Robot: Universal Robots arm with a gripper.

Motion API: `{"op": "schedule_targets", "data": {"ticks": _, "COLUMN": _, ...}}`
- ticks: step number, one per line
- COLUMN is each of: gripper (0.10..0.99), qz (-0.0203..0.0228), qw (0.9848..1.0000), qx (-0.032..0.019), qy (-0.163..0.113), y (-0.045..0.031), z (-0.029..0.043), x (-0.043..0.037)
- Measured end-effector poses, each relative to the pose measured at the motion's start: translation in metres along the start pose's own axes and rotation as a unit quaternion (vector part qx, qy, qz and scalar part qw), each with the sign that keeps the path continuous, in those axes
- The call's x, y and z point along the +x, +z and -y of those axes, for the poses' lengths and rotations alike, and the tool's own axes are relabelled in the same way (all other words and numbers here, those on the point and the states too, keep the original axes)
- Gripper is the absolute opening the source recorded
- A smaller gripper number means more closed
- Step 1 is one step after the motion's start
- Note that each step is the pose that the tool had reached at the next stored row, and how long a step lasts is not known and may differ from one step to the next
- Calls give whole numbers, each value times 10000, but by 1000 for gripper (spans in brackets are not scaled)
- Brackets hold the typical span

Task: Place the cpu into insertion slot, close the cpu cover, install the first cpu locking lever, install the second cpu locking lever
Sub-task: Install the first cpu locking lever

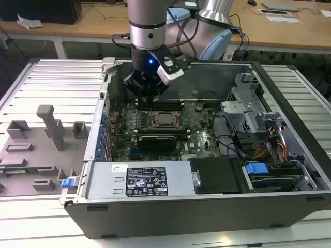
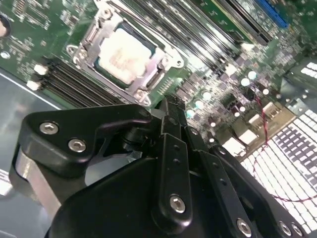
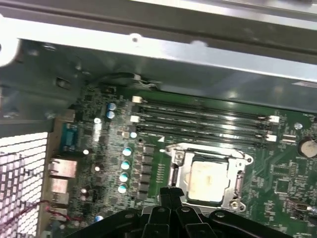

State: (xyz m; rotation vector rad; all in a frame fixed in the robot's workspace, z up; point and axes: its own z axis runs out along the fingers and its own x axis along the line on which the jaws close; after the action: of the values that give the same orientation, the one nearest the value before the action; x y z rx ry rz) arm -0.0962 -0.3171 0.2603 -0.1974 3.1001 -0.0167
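Observation:
The cpu (image 1: 164,119) lies flat in the insertion slot (image 1: 154,124) on the green motherboard (image 1: 201,135), its pale metal face showing in both wrist views (image 2: 124,55) (image 3: 210,180). The cpu cover (image 2: 162,63) (image 3: 174,166), a metal frame, lies down around the chip's edges. My gripper (image 1: 149,96) hangs above the board just behind the socket, toward the case's back wall. In both wrist views its black fingertips (image 2: 170,103) (image 3: 171,191) sit together, shut on nothing, a short way from the socket's edge.
The open computer case (image 1: 289,82) walls the board in. Memory slots (image 3: 203,119) run beside the socket, a black card (image 1: 158,139) lies in front of it, and a drive cage with cables (image 1: 258,139) fills the exterior view's right. Grey fixtures (image 1: 46,129) stand outside the case.

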Motion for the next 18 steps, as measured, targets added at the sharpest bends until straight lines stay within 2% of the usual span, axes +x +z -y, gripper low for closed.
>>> {"op": "schedule_targets", "data": {"ticks": 1, "gripper": 106, "qz": 7, "qw": 10000, "qx": -4, "qy": 0, "y": 0, "z": -3, "x": 24}}
{"op": "schedule_targets", "data": {"ticks": 2, "gripper": 106, "qz": 35, "qw": 10000, "qx": -38, "qy": 2, "y": 1, "z": -9, "x": 72}}
{"op": "schedule_targets", "data": {"ticks": 4, "gripper": 106, "qz": 76, "qw": 9999, "qx": -117, "qy": 5, "y": -1, "z": -15, "x": 116}}
{"op": "schedule_targets", "data": {"ticks": 5, "gripper": 106, "qz": 117, "qw": 9997, "qx": -197, "qy": 9, "y": -2, "z": -19, "x": 151}}
{"op": "schedule_targets", "data": {"ticks": 6, "gripper": 106, "qz": 138, "qw": 9996, "qx": -240, "qy": 11, "y": -3, "z": -21, "x": 166}}
{"op": "schedule_targets", "data": {"ticks": 10, "gripper": 106, "qz": 251, "qw": 9985, "qx": -486, "qy": 20, "y": -5, "z": -28, "x": 218}}
{"op": "schedule_targets", "data": {"ticks": 12, "gripper": 106, "qz": 313, "qw": 9975, "qx": -630, "qy": 27, "y": -5, "z": -31, "x": 240}}
{"op": "schedule_targets", "data": {"ticks": 15, "gripper": 106, "qz": 381, "qw": 9960, "qx": -809, "qy": 36, "y": -6, "z": -33, "x": 260}}
{"op": "schedule_targets", "data": {"ticks": 17, "gripper": 106, "qz": 428, "qw": 9945, "qx": -954, "qy": 44, "y": -7, "z": -35, "x": 271}}
{"op": "schedule_targets", "data": {"ticks": 18, "gripper": 106, "qz": 437, "qw": 9941, "qx": -991, "qy": 46, "y": -6, "z": -35, "x": 272}}
